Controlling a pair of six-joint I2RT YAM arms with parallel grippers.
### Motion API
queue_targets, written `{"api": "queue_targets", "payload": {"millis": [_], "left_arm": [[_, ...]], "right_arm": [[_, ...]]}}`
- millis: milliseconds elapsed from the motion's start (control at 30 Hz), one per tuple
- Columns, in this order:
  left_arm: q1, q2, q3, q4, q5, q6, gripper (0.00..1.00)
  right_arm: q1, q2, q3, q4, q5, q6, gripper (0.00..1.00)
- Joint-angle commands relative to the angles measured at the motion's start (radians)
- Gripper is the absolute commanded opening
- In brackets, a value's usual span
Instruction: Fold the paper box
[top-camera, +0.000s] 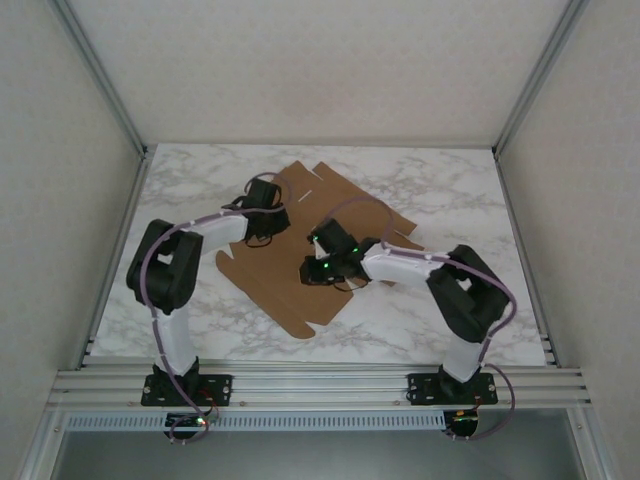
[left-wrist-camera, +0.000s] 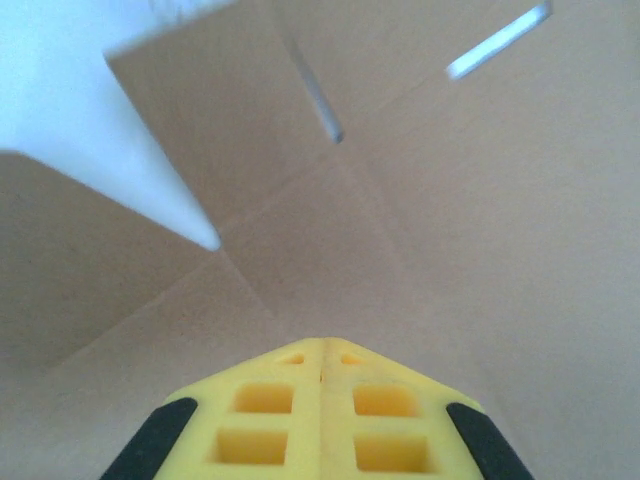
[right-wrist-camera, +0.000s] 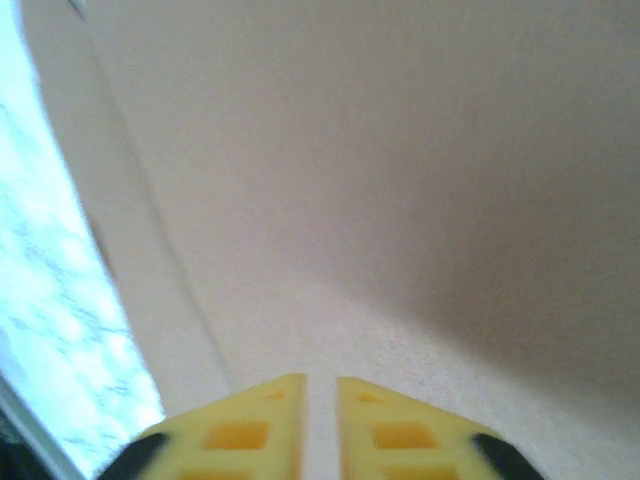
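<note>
top external, flat brown paper box (top-camera: 282, 290), creased

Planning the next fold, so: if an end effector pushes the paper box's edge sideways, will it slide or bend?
The paper box lies as a thin, mostly flat sheet on the smooth marble table, so it would probably slide easily. Its creases suggest it folds along those lines rather than staying stiff if lifted.
</note>
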Motion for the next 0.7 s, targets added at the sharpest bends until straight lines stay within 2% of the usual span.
{"api": "queue_targets", "payload": {"millis": [0,100,233,367,467,600,667], "left_arm": [[0.017,-0.12,0.065,-0.044,-0.027,0.066,0.02],[0.015,-0.16,0.031,-0.056,0.0,0.036,0.01],[0.007,-0.217,-0.125,0.015,0.079,-0.068,0.0],[-0.004,-0.253,-0.265,0.092,0.122,-0.135,0.0],[-0.008,-0.261,-0.335,0.12,0.126,-0.152,0.0],[-0.006,-0.224,-0.371,0.127,0.123,-0.156,0.0],[-0.006,-0.2,-0.371,0.13,0.127,-0.166,0.0]], "right_arm": [[-0.094,-0.205,-0.021,0.043,0.001,-0.059,0.3],[-0.258,-0.286,-0.04,0.01,-0.005,-0.061,0.44],[-0.477,-0.235,0.047,-0.116,0.002,-0.074,0.53],[-0.576,-0.133,0.173,-0.215,0.09,-0.158,0.57],[-0.662,-0.046,0.222,-0.213,0.051,-0.183,0.65],[-0.75,0.119,0.348,-0.291,-0.058,-0.261,0.66],[-0.767,0.185,0.415,-0.355,-0.058,-0.302,0.67]]}}
